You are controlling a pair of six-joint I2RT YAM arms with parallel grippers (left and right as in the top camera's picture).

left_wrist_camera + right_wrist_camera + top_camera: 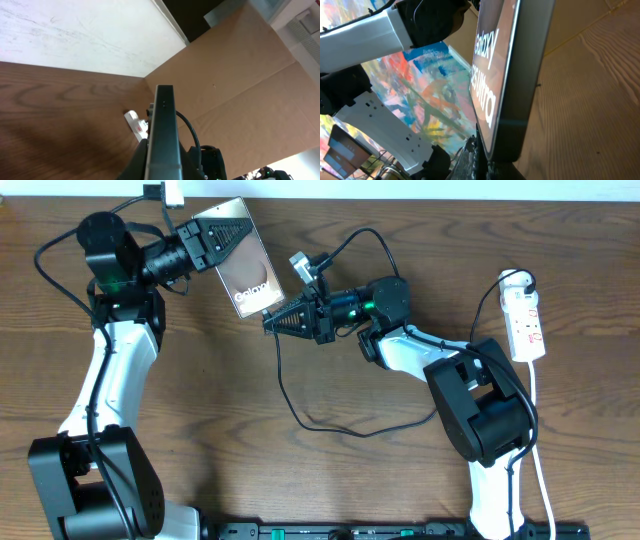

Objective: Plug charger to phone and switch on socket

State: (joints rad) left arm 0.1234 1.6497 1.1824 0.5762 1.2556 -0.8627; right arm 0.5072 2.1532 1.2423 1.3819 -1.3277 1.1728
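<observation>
My left gripper (pixel 208 238) is shut on the top end of the phone (pixel 245 270) and holds it tilted above the table, lettering up. The left wrist view shows the phone edge-on (pixel 162 125). My right gripper (pixel 272 322) points left with its tips at the phone's lower end. It looks shut on the connector end of the charger, whose black cable (pixel 300 418) loops across the table. In the right wrist view the phone (pixel 520 75) fills the middle of the frame, and the fingers (pixel 490 165) sit right at its bottom edge. The socket (pixel 525 320) lies far right.
The socket's white cord (pixel 540 460) runs down the right side. A small grey camera (pixel 300 264) on a black lead sits just behind the right gripper. A white object (pixel 172 192) sits at the back edge. A cardboard wall (pixel 240 75) stands at the side of the table.
</observation>
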